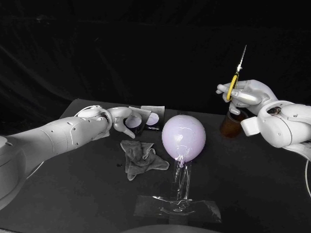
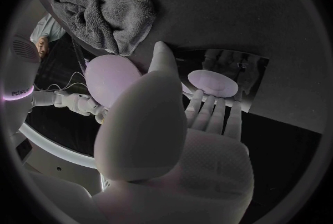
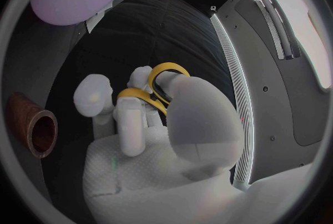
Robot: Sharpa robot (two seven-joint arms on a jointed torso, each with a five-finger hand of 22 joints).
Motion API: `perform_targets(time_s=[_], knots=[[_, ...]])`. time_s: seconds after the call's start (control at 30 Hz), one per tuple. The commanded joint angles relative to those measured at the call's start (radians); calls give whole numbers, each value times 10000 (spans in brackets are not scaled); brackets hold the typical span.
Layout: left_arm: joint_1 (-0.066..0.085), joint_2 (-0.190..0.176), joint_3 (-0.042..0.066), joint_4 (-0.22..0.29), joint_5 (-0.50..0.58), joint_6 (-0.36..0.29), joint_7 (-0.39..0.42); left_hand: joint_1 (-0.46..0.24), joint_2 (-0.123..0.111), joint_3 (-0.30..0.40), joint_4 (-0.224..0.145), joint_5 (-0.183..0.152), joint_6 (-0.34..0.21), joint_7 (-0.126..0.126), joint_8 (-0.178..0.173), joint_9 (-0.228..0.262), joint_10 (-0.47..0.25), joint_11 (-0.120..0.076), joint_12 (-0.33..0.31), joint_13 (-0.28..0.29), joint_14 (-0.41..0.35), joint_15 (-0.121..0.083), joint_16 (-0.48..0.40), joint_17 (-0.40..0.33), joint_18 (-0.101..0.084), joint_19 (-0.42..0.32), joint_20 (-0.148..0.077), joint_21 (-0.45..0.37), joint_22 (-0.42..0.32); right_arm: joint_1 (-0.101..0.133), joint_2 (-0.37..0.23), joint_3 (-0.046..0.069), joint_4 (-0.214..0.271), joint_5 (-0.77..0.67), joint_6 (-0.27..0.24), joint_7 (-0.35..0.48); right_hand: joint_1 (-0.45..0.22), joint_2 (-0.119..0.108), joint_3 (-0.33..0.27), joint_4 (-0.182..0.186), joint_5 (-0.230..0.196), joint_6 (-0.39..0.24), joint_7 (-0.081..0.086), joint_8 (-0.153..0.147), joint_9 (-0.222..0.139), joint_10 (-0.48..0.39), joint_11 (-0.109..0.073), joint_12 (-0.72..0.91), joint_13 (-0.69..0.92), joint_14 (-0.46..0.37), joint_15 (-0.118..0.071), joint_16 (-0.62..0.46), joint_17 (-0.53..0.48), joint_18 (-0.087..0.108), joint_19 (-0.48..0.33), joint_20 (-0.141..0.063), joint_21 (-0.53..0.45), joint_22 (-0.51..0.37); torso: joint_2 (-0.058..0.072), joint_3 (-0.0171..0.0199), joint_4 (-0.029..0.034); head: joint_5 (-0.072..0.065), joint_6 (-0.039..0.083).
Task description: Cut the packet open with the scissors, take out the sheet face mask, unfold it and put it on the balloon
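Note:
My right hand [image 1: 247,93] is raised at the right and grips the yellow-handled scissors [image 1: 234,80], blades shut and pointing up. Its fingers pass through the yellow loops [image 3: 163,82]. My left hand [image 1: 119,120] reaches for the dark packet [image 1: 147,118], which has a pale oval on it, just left of the balloon. In the left wrist view the fingers [image 2: 208,115] meet the packet's [image 2: 222,76] near edge and the thumb stands beside it. The lavender balloon [image 1: 183,137] stands upright on a clear stand [image 1: 180,206] at the table's middle. The two hands are far apart.
A crumpled grey cloth [image 1: 138,156] lies on the table left of the balloon, below my left hand. A brown open cylinder [image 1: 232,124] stands under my right hand, right of the balloon. The stand's clear base spreads near the front edge.

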Motion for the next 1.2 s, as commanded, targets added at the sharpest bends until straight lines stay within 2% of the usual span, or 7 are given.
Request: perform_targets(time_s=[0.03,0.07,0.13,0.33,0.9,1.07,1.2], knots=[[-46,52,-29,-118,-402,263,-377,247,491,478,-194,64,428,649,167,166,293,86,60,25,191,46,65,55,125,123,21,54,32,3,5,8,37,-138,103,21,444,323,-63,12,40,91,-7,-57,13,2851,-621,8181,363,690,63,32,937,181,25,-1,-42,-21,4,7,6,-13,-39],[-47,60,-30,-134,-425,264,-398,330,748,639,-224,61,962,658,353,379,500,98,96,45,277,61,87,80,136,166,23,68,38,3,5,8,43,-141,100,16,444,324,-66,12,40,93,-7,-57,14,2851,-622,8181,364,687,63,27,925,186,14,-1,-63,-40,9,9,5,-10,-40],[-50,74,-30,-166,-470,277,-448,504,957,825,-266,56,1334,693,503,499,885,129,133,65,610,82,170,176,144,337,37,125,62,3,2,8,60,-150,95,5,444,324,-66,12,40,93,-7,-57,14,2851,-622,8181,364,687,63,27,925,186,14,-1,-63,-40,6,7,2,-7,-48],[-69,124,-36,-262,-576,270,-553,958,1336,1101,-426,54,2263,536,845,800,1960,7,246,125,1289,1,333,353,182,693,20,244,103,3,-1,8,125,-177,71,-5,444,324,-66,12,40,93,-7,-57,14,2851,-622,8181,364,687,63,27,925,186,14,-1,-63,-40,2,4,-13,-5,-78],[-184,232,-143,-573,-867,-182,-401,1419,1589,1339,-619,56,2774,468,1013,731,3453,-1,288,178,2872,-11,716,727,200,1566,21,529,181,3,12,9,301,-321,32,-32,448,329,-79,11,41,105,-9,-59,17,2856,-623,8197,386,690,62,33,939,187,12,-1,-73,-47,2,0,8,2,-127],[-199,231,-150,-601,-873,-416,-235,1651,1734,1582,-660,61,3184,417,1123,686,4231,-2,377,209,3963,-6,1004,973,208,2653,22,857,305,3,21,9,310,-361,32,-31,453,333,-87,9,40,117,-13,-58,20,2855,-625,8192,381,689,60,30,932,188,8,-2,-84,-55,0,1,6,14,-129],[-206,213,-152,-595,-867,-563,-95,1758,1832,1788,-626,62,3476,387,1187,645,4529,-30,388,198,4267,-17,1091,989,207,3146,11,999,344,3,20,9,315,-375,31,-29,453,333,-87,9,40,117,-13,-58,20,2855,-625,8192,381,689,60,30,932,188,8,-2,-84,-55,1,1,6,11,-130]])
